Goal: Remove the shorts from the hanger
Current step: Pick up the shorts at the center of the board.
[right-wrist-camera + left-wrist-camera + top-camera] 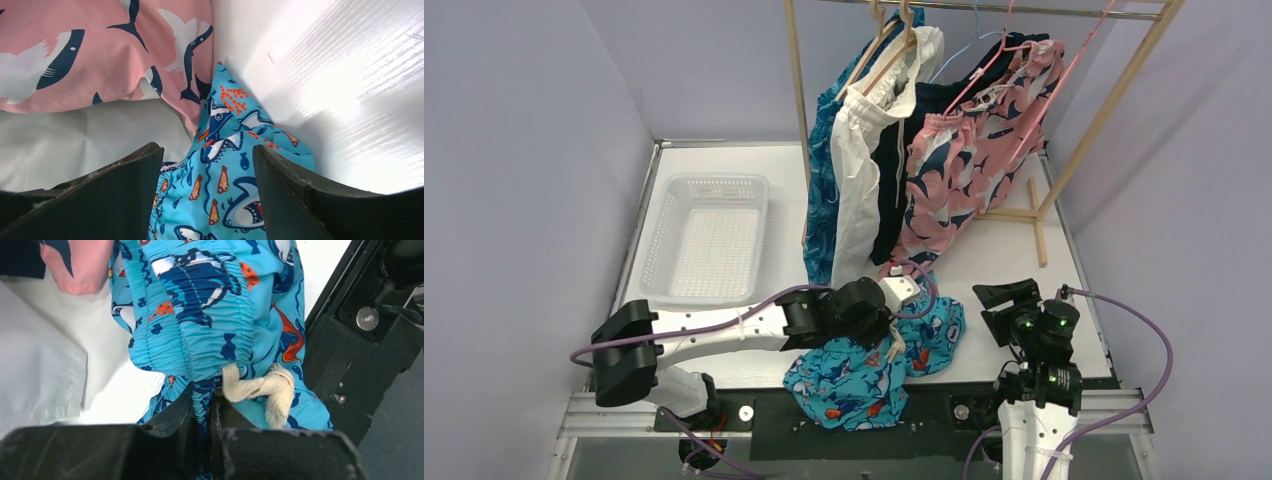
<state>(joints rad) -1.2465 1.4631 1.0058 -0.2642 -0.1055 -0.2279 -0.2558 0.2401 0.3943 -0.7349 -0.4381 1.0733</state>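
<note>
The teal shark-print shorts (864,375) lay off the hanger in a crumpled heap at the near edge of the desk (994,250), between the two arm bases, with their lower part spilling onto the black mounting plate (924,425). The left gripper (202,405) was closed on them, its black fingers (175,412) pinching a fold of the gathered elastic waistband. The cream drawstring (265,387) lay knotted just beside that pinch.

The right gripper (206,150) hung to the right of the same shorts with its jaws apart, holding nothing; in the right wrist view the shark print showed between them.

Behind the heap, four more pairs hung from hangers on the rail (984,8) of a wooden rack (796,90). From left to right they were the blue leaf-pattern shorts (822,190), the white drawstring shorts (859,170), the plain navy shorts (899,160) and the pink shorts with navy sharks (969,160). The pink hem came down just beside the teal pair.

A white perforated basket (709,240) stood on the left part of the desk, well apart from the shorts.
</note>
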